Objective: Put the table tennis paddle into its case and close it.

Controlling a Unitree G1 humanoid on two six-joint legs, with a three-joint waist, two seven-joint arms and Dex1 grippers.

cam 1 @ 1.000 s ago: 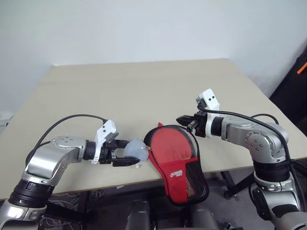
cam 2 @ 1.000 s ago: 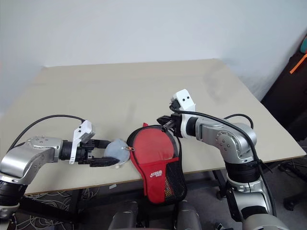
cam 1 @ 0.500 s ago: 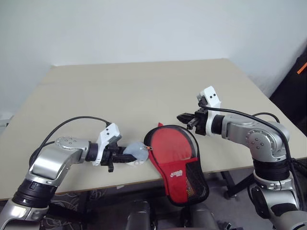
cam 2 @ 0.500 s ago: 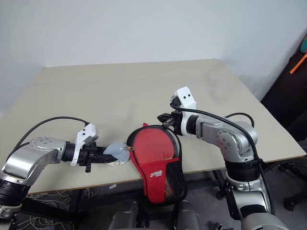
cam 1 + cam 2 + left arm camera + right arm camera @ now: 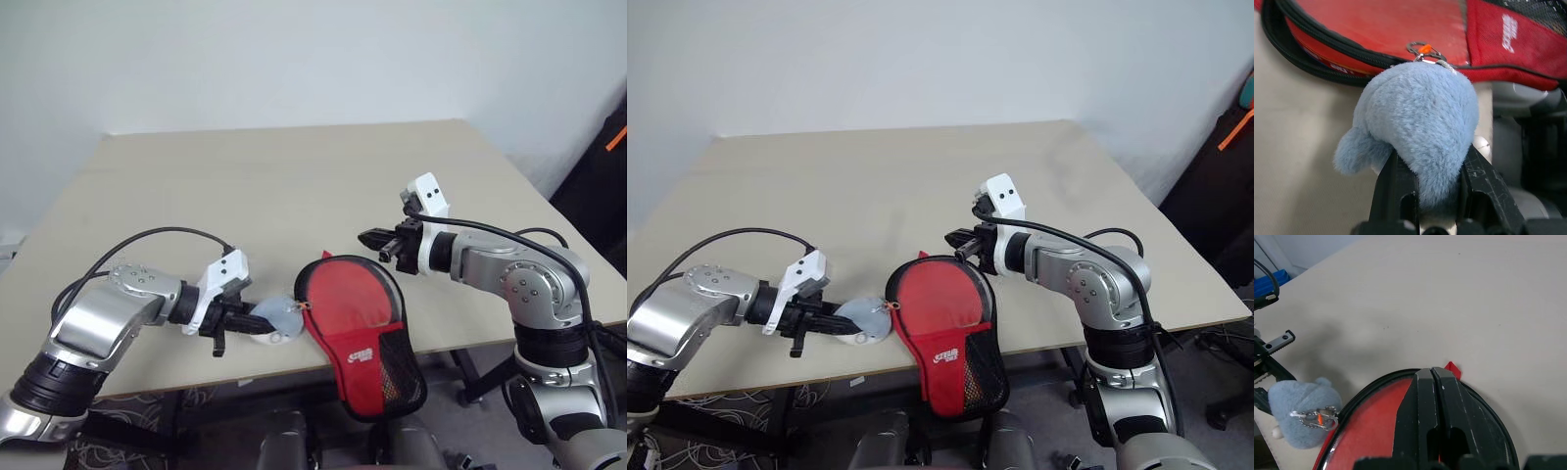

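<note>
A red paddle-shaped case [image 5: 358, 323] lies at the near edge of a beige tabletop [image 5: 294, 186], its round head on the surface and its narrow end, with white logo and black mesh pocket, hanging over the edge toward the robot. A black zipper band rims the head. Whether the table tennis paddle is inside cannot be told.

The left claw [image 5: 1430, 171] reaches in from the left and is clenched on a small pale-blue plush charm [image 5: 1415, 132], its two black fingers [image 5: 1396, 188] squeezing the fur from either side. A metal ring with an orange bit at the charm's far end meets the case's zipper edge, so the charm sits just beside the left rim of the case, touching it at that ring.

The right claw [image 5: 369, 238] hangs at the far rim of the case's head, its fingers pressed flat together with nothing visibly between them. In the right wrist view a small red tab [image 5: 1452, 367] pokes out from the case's rim just beside the fingertips; whether they touch the case cannot be told.

A plain pale wall rises behind the tabletop, and dark gear with an orange strap stands at the right edge of the room.
</note>
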